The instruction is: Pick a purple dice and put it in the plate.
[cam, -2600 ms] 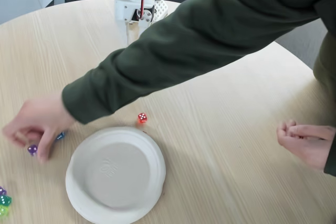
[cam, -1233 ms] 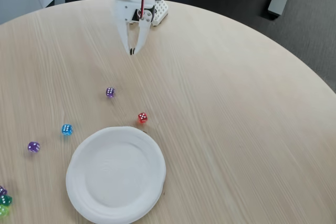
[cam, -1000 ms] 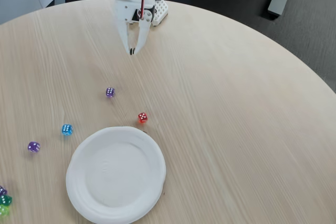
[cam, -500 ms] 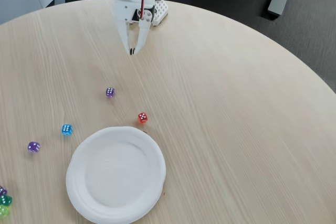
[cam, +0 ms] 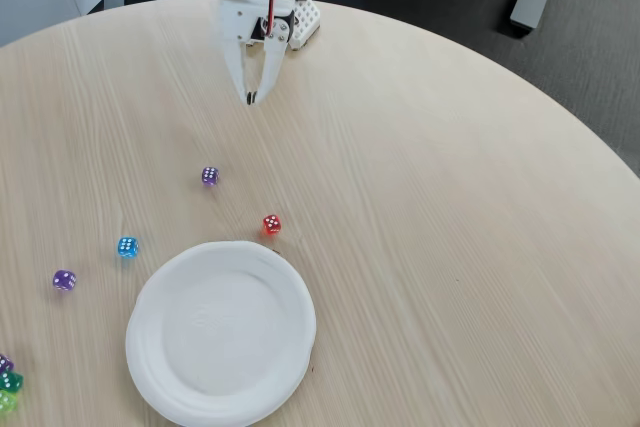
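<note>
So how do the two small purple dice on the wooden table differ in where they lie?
The upper purple die lies nearer the gripper, above the white paper plate. The lower purple die lies left of the plate, beyond the blue die. Both are tiny translucent cubes with white pips, resting untouched on the table.

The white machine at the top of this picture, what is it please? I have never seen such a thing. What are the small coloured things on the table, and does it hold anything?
It is a small robot arm, filmed by a fixed camera looking down on a round wooden table. Its gripper points down; the two fingers meet at their tips and hold nothing. On the table lie a white paper plate, empty, and small dice: a purple die closest to the arm, a red die near the plate's rim, a blue die, and a second purple die farther left. More dice sit at the left edge.
</note>
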You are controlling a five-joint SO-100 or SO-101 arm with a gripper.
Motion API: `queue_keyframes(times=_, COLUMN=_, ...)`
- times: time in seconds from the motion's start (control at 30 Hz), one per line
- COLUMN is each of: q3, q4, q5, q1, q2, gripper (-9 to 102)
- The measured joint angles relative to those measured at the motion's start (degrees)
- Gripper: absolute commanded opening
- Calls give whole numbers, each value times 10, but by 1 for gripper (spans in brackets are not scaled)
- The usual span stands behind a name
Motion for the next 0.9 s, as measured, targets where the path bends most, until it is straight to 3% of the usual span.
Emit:
queue_keyframes(times=0.4, q3=0, q4=0, q5=-2, q1=0, q2=-2, gripper=0)
queue_keyframes(times=0.63, q3=0, q4=-7, q5=-18, q1=-3, q2=-97, gripper=0)
queue_keyframes(times=0.73, q3=0, q4=-50, q5=-16, q1=-8, q2=-168, gripper=0)
queue_keyframes(times=0.9, q3=-22, q4=-200, q5=31, q1=-5, q2=-308, gripper=1)
